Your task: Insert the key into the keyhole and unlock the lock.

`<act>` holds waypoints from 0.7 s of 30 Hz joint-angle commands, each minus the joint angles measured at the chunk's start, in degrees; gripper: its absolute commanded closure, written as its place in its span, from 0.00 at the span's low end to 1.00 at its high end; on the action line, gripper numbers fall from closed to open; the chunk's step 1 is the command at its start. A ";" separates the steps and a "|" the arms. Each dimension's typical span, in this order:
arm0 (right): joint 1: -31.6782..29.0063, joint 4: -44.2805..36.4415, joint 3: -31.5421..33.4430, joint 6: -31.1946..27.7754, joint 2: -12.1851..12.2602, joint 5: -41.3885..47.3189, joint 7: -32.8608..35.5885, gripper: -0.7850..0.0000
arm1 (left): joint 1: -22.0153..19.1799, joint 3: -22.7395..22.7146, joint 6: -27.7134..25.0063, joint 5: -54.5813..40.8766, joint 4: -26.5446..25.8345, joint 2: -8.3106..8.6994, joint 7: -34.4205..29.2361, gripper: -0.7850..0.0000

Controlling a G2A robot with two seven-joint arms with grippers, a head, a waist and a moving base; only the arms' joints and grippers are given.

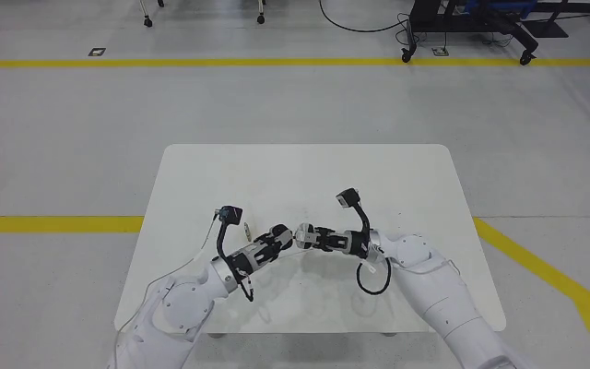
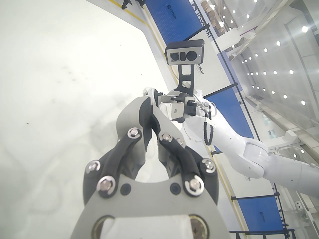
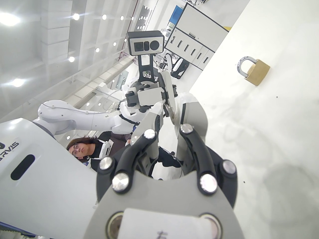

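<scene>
– Where's the key [image 3: 170,107]?

– Up off the table [image 1: 230,175], right where the two arms meet tip to tip over its near half. The left gripper [image 2: 149,105] has its fingers [image 2: 129,118] pinched together at the tips, and as far as I can see the key sits in that pinch.

– And the other one?

– The right gripper [image 3: 172,116] faces it head on. Its fingers [image 3: 193,115] stand partly apart, one on each side of the key. I can't see either of them pressing on it.

– The lock?

– The padlock [image 3: 254,72] stands on its narrow edge on the table, well apart from both grippers. It has a brass body, and the silver shackle [image 3: 243,63] looks seated in it. I can't make out the keyhole from here.

– Is anything between them?

– Bare white tabletop with a few dark specks. The bulk of the arms sits low over the near edge, and a looped black cable [image 1: 367,277] hangs off the right forearm.

– And around the room?

– A yellow line [image 1: 277,63] runs across the floor beyond the table. A pale cabinet [image 3: 192,43] with drawers stands off to one side, and blue panels [image 2: 172,18] stand along the other.
</scene>
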 commanded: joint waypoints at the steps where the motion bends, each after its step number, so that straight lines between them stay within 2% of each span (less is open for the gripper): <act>1: -0.14 -0.16 0.07 0.03 0.07 0.01 0.03 0.85 | 0.18 0.01 0.02 0.20 -0.10 0.02 0.04 1.00; 8: -0.77 -0.93 0.26 0.01 0.32 0.30 0.02 0.87 | 0.55 0.20 0.38 1.24 -0.61 0.04 0.15 1.00; 13: -0.93 -1.42 0.44 0.23 0.51 0.47 0.23 0.94 | 0.81 0.19 1.02 1.95 -1.12 0.06 0.49 1.00; 21: -1.02 -1.89 0.43 0.68 0.69 0.79 0.68 0.94 | 1.65 -1.04 1.38 1.92 -1.49 0.26 0.67 1.00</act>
